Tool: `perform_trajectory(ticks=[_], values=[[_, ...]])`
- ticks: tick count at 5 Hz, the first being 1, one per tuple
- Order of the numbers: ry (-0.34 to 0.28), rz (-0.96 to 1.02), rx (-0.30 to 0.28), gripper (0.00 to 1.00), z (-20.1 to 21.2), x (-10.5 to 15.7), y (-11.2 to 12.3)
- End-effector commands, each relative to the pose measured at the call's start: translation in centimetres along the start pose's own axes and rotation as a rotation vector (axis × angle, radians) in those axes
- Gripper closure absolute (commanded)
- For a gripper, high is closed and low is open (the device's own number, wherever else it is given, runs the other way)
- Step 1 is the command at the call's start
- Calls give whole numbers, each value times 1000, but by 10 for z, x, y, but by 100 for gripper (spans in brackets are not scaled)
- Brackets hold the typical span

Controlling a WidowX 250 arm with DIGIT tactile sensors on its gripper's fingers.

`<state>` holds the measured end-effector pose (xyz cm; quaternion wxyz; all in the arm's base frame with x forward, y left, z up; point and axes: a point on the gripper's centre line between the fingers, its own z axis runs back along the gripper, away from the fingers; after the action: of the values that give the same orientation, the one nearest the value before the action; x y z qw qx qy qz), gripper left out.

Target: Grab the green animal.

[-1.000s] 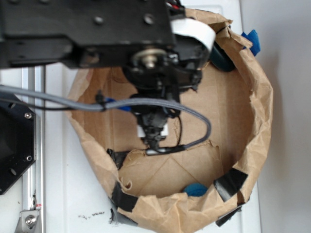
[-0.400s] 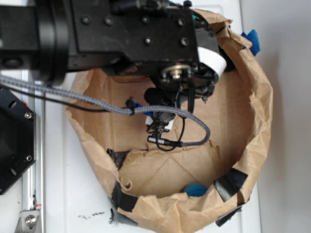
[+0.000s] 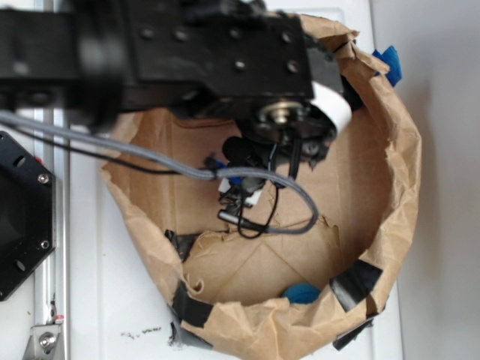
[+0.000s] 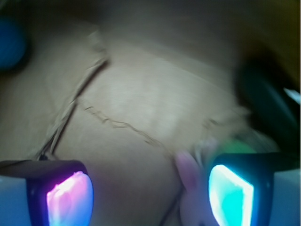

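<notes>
Wrist view: jaws (image 4: 150, 195) spread apart, nothing between them; one pad (image 4: 69, 197) glows magenta, the other cyan. Green animal (image 4: 237, 147) is only a blurred green patch just above the cyan pad, mostly hidden behind it, so its long axis and facing can't be read. Pink bunny (image 4: 190, 190) sits right beside it, ear angled up and left, body partly between the pads, close against the cyan one. Floor under them is brown cardboard with a crease and torn lines. Blue blurred object (image 4: 10, 43) at upper left, dark teal-black shape (image 4: 268, 110) at right. Exterior view: arm (image 3: 172, 56) reaches over a crumpled brown paper ring (image 3: 401, 187), patched with black tape, on a white surface (image 3: 97, 300); grey cable (image 3: 150, 157) loops down into the ring. Green animal isn't visible here. Blue item (image 3: 304, 292) sits against the inner near wall, another blue piece (image 3: 388, 64) outside the rim. Plain pale wall at right.
</notes>
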<state>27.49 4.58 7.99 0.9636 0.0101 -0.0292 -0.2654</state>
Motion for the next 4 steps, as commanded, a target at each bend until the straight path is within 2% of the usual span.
perform_trajectory(ticks=[1, 2, 3, 4], values=[[-92, -450, -36, 0, 5, 33, 65], [-128, -506, 18, 0, 10, 30, 64], [-151, -590, 57, 0, 20, 24, 47], [-139, -616, 86, 0, 23, 19, 37]])
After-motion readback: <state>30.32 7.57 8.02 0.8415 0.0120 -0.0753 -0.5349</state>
